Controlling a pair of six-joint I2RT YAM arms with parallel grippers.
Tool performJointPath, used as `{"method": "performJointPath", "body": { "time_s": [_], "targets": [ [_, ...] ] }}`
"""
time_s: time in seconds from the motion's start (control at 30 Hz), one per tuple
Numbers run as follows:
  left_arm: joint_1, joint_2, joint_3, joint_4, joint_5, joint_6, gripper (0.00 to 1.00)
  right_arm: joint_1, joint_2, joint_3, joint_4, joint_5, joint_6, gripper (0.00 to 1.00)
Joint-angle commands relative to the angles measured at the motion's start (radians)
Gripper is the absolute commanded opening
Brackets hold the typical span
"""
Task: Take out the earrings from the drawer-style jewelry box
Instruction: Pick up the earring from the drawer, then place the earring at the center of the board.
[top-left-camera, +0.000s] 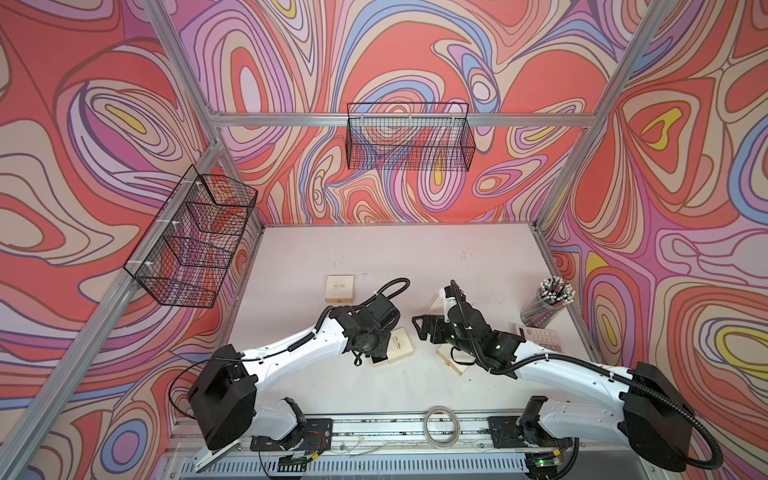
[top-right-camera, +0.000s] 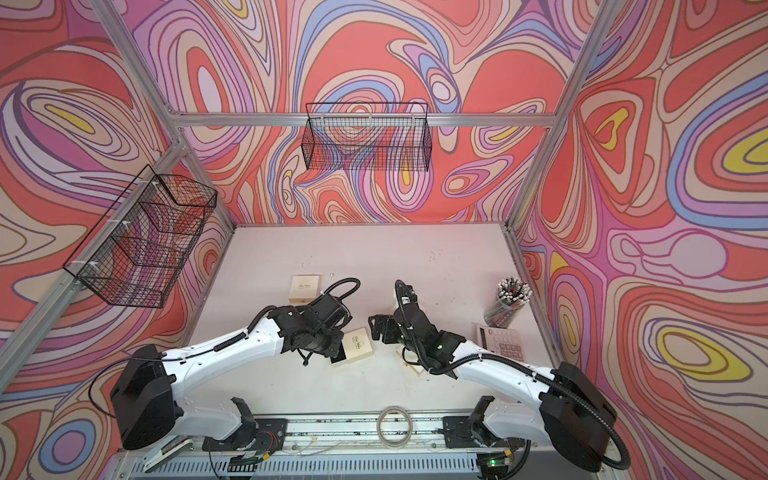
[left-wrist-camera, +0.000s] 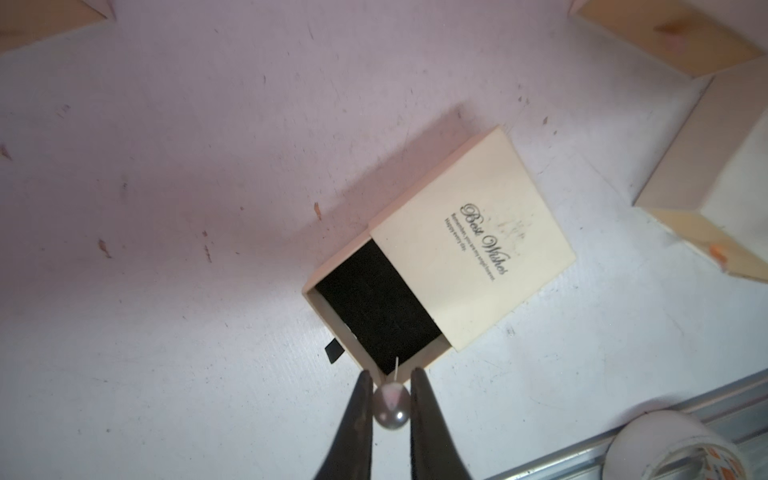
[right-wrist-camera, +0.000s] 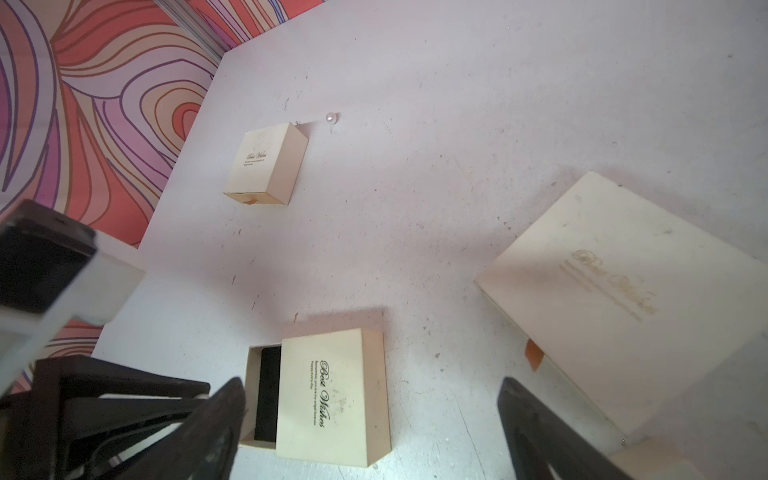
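In the left wrist view my left gripper (left-wrist-camera: 390, 401) is shut on a pearl earring (left-wrist-camera: 390, 406), whose thin pin points toward the drawer. It hangs just off the corner of the open black-lined drawer (left-wrist-camera: 374, 307) of the cream jewelry box (left-wrist-camera: 469, 241). That box lies mid-table in both top views (top-left-camera: 401, 340) (top-right-camera: 359, 343). My right gripper (right-wrist-camera: 372, 386) hovers open above the same box (right-wrist-camera: 332, 390), holding nothing. Another earring (right-wrist-camera: 331, 117) lies on the table beside a far shut cream box (right-wrist-camera: 266, 164), and shows as a speck in a top view (top-left-camera: 365, 274).
A larger cream box (right-wrist-camera: 623, 291) lies under my right arm. A cup of black white-tipped sticks (top-left-camera: 548, 301) and a flat card (top-left-camera: 540, 336) stand at the right edge. A tape roll (top-left-camera: 440, 424) sits on the front rail. Wire baskets (top-left-camera: 409, 137) hang on the walls.
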Motion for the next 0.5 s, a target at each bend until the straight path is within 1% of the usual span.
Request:
{"method": "performJointPath", "body": {
  "time_s": [0.0, 0.2, 0.4, 0.47],
  "targets": [
    [0.010, -0.009, 0.084, -0.055, -0.069, -0.030, 0.15, -0.004, 0.005, 0.024, 0.028, 0.009, -0.016, 0.97],
    [0.095, 0.087, 0.235, -0.019, -0.017, 0.012, 0.15, -0.003, -0.012, 0.022, 0.056, 0.021, -0.019, 0.97],
    [0.192, 0.272, 0.403, -0.001, 0.017, 0.040, 0.14, -0.004, -0.077, -0.035, 0.140, 0.037, 0.013, 0.97],
    [0.221, 0.350, 0.462, 0.005, 0.027, 0.052, 0.14, -0.004, -0.077, -0.041, 0.141, 0.032, 0.013, 0.97]
  ]
}}
